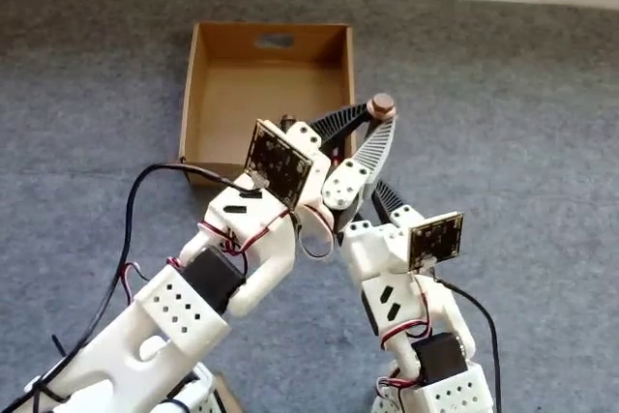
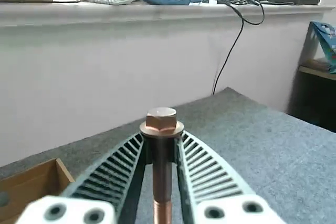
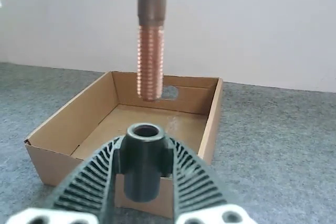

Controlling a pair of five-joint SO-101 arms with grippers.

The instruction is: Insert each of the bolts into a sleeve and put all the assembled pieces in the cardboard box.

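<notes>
Fingers of the left gripper (image 2: 161,142) pinch a copper-coloured hex-head bolt (image 2: 161,124) by its shank, with the head just past the tips. The right gripper (image 3: 144,148) clamps a dark grey cylindrical sleeve (image 3: 142,174), its open bore facing the bolt's threaded end, which is near the mouth but not inside. In the high view both grippers meet at frame centre, over the lower right corner of the open brown cardboard box (image 1: 196,94), which sits upper middle on grey carpet (image 1: 522,94).

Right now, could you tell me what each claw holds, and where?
Left claw: bolt, by its shank under the head. Right claw: sleeve, by its sides.
</notes>
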